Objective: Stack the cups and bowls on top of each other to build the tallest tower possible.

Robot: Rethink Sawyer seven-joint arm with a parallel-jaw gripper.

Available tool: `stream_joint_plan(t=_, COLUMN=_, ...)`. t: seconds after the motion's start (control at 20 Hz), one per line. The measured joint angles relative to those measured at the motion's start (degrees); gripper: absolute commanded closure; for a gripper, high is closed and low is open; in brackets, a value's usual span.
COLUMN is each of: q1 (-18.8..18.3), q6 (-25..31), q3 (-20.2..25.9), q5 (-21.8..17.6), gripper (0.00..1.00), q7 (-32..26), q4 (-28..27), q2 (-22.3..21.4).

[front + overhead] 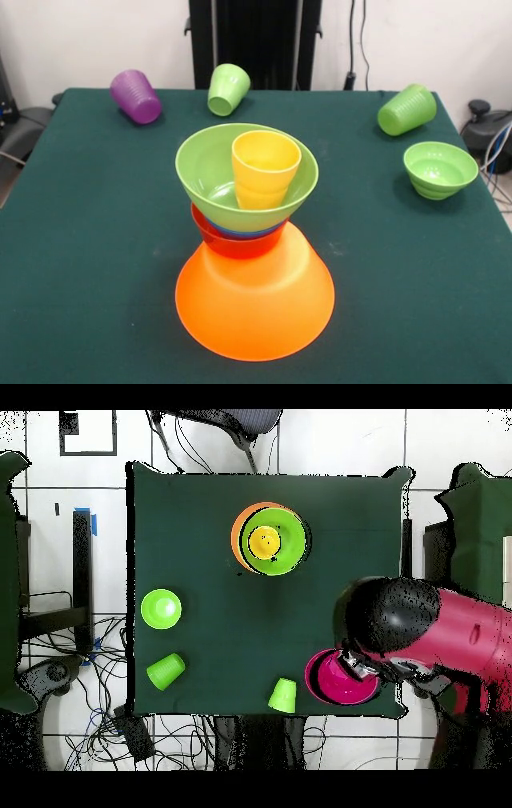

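Front view, left to right: a purple cup (pixel 134 96) lies on its side at the far left corner of the table (pixel 88 240); a light green cup (pixel 228 88) lies tilted near it. At centre stands the tower (pixel 250 240): a huge orange bowl (pixel 254 304) inverted as base, a red-orange bowl (pixel 232 242) upright on it, a blue bowl (pixel 240 232) seen only as a thin rim, then a large light green bowl (pixel 210 172) holding an upright yellow cup (pixel 266 170). Further right, a second light green cup (pixel 406 109) lies on its side, and a small green bowl (pixel 439 169) stands upright, well apart from the tower. Overhead view: the red arm (pixel 450 634) reaches in from the right, its gripper (pixel 362 667) over a round magenta shape (pixel 335 681) at the purple cup's corner; whether that shape is the cup cannot be told, but the gripper is closed. The step in hand is judged to be fetching the next piece. It is best gripped squarely, carried high above the light green bowl's rim, lowered straight down on the tower's axis, and released only once seated, so that the nested bowls are not nudged.
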Motion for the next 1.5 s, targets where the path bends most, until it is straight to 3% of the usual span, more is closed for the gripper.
stream_joint_plan(t=0.5, q1=-0.5, q6=-10.3, q3=3.5, q5=3.3, gripper=1.00, q7=0.0, q4=5.6, q2=-1.8)
stream_joint_plan(t=1.05, q1=-0.4, q6=-17.4, q3=5.7, q5=5.7, gripper=1.00, q7=0.0, q4=10.4, q2=-1.8)
stream_joint_plan(t=1.5, q1=2.1, q6=-21.9, q3=5.8, q5=5.8, gripper=1.00, q7=0.0, q4=12.9, q2=-1.6)
